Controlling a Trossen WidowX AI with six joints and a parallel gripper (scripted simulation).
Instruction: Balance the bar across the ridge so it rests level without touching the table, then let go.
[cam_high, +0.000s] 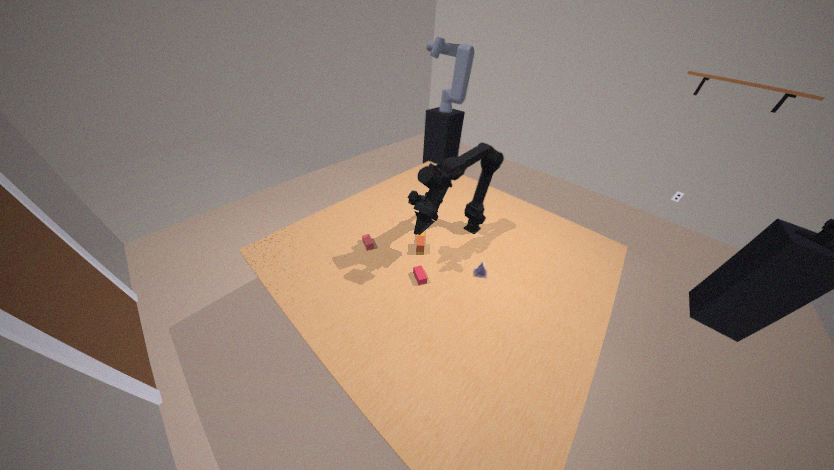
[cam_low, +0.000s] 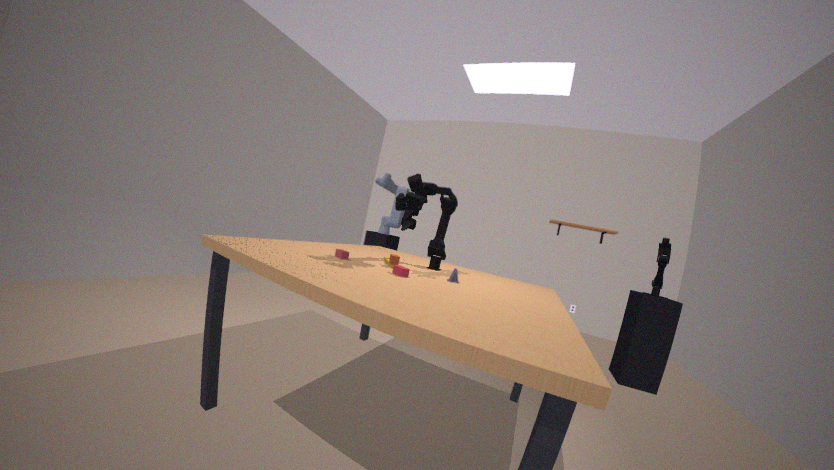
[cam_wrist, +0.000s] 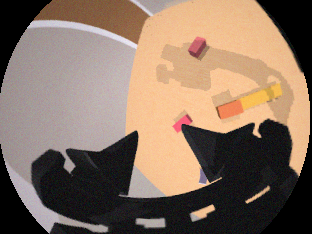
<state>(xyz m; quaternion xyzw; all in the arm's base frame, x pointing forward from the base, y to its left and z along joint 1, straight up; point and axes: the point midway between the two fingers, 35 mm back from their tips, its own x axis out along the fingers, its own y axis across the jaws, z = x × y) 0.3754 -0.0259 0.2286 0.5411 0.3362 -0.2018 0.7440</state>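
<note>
- Ridge (cam_high: 479, 270): small purple wedge, nearest me, toward the table's (cam_high: 466, 373) middle.
- Bar (cam_high: 420, 243): orange-yellow, flat on the table, just beyond.
- Gripper (cam_high: 424, 224): partly open, empty, above the bar.
- Step: approach. Next, I lower and grip the bar's middle.

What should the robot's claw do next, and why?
Probably drop straight down around the orange-and-yellow bar. The gripper hangs open and empty just above it, and the bar lies flat on the table, far from the purple ridge. It has to be grabbed first.
</note>
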